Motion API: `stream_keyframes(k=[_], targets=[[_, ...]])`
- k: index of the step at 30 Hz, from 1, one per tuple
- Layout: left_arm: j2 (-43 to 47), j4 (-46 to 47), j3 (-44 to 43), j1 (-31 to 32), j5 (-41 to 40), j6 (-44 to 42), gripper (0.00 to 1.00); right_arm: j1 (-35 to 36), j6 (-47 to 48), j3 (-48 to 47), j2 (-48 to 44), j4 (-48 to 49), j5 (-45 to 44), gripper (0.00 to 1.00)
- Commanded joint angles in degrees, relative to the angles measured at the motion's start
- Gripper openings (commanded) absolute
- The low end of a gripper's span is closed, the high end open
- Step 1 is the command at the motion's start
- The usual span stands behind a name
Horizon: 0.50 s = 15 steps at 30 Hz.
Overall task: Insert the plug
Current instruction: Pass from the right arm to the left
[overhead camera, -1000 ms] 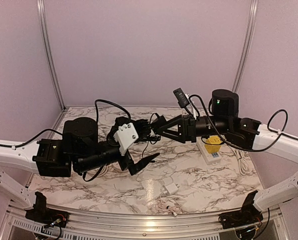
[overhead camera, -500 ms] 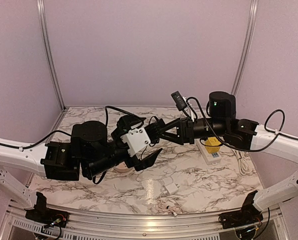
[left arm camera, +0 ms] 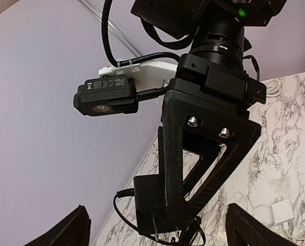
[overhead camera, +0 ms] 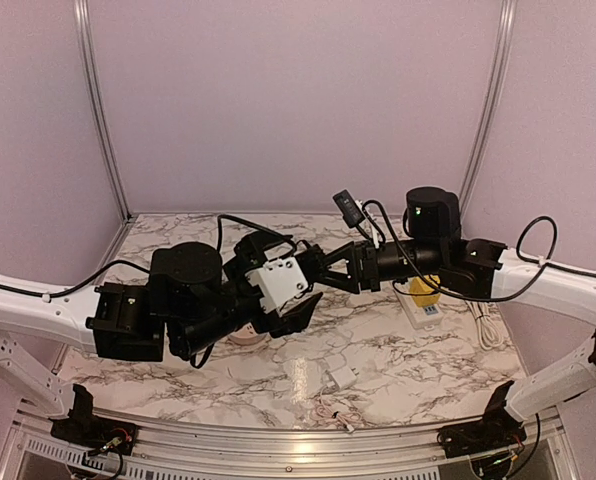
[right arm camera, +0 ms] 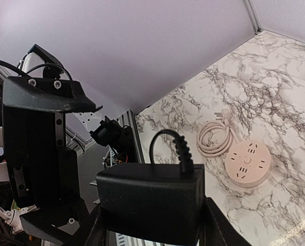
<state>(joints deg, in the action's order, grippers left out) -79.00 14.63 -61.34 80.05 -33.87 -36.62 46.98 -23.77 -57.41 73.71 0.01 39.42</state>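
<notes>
My right gripper (overhead camera: 318, 268) is shut on a black plug adapter (right arm camera: 150, 197) and holds it in the air above the middle of the table. Its cable curls up from the top. In the left wrist view the adapter (left arm camera: 151, 205) shows its two prongs pointing down. My left gripper (overhead camera: 300, 303) is open and empty, just left of the right gripper, its fingers (left arm camera: 74, 229) wide on both sides of the adapter. A round pink socket (right arm camera: 248, 163) lies on the marble table with its coiled cord (right arm camera: 216, 138) beside it.
A white power strip with a yellow block (overhead camera: 425, 293) lies at the right of the table. A small white charger (overhead camera: 341, 377) lies near the front middle. A white cord (overhead camera: 486, 325) lies at the far right.
My left arm has turned its open gripper a little, keeping it close beside the right gripper. My right gripper has dipped slightly with the adapter still in it.
</notes>
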Motion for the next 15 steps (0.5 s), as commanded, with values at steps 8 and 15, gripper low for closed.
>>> stream_keyframes(k=[8,15], targets=[[3.7,-1.7,0.0,-0.4,-1.3,1.8,0.93,-0.2,1.2,-3.4,0.7,1.2,-0.3,0.4],[5.9,-2.9,0.4,-1.1,-1.0,2.9,0.93,-0.2,1.4,-5.2,1.5,0.3,-1.3,0.4]])
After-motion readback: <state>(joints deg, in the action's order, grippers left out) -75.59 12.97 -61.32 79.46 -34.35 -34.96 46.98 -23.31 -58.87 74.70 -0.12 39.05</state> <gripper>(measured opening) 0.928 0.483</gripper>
